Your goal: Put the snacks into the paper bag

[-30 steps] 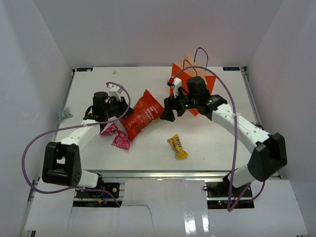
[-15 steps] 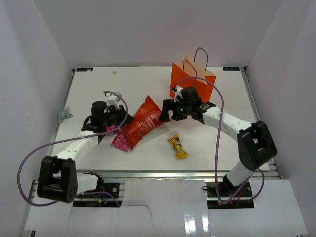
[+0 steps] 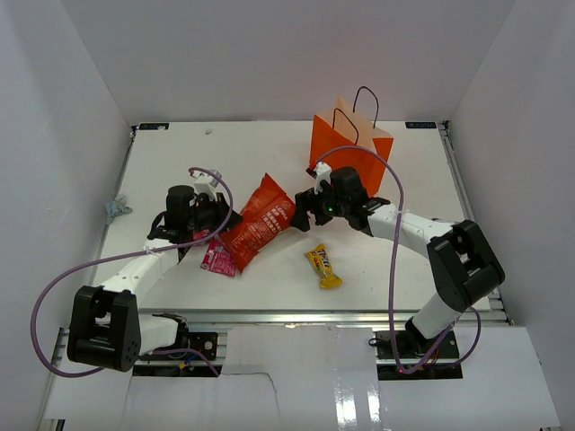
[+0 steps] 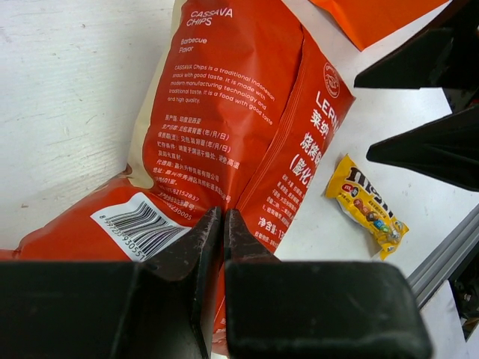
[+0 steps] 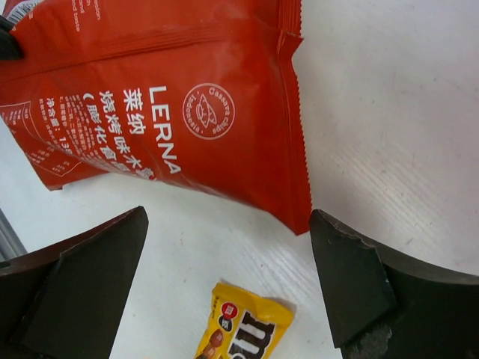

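Observation:
The red-orange chip bag (image 3: 259,220) lies slanted at mid-table. My left gripper (image 3: 225,219) is shut on it, pinching the back seam near the barcode (image 4: 223,224). My right gripper (image 3: 302,214) stands open at the bag's upper end, its fingertips (image 5: 329,247) wide apart, straddling the bag's corner (image 5: 292,202) low over the table without touching it. The yellow candy wrapper (image 3: 323,266) lies flat just in front of that gripper (image 5: 228,217). A pink packet (image 3: 217,259) rests by the left arm. The orange paper bag (image 3: 350,148) stands upright behind the right wrist.
White enclosure walls close in the table (image 3: 404,260) on three sides. Purple cables loop over both arms. The right gripper's dark fingers (image 4: 426,142) fill the right edge of the left wrist view, beside the candy wrapper (image 4: 367,206).
The right arm has come down and away from the paper bag to the chip bag's upper end, its jaws wider. The paper bag now shows fully upright. The chip bag shifted slightly.

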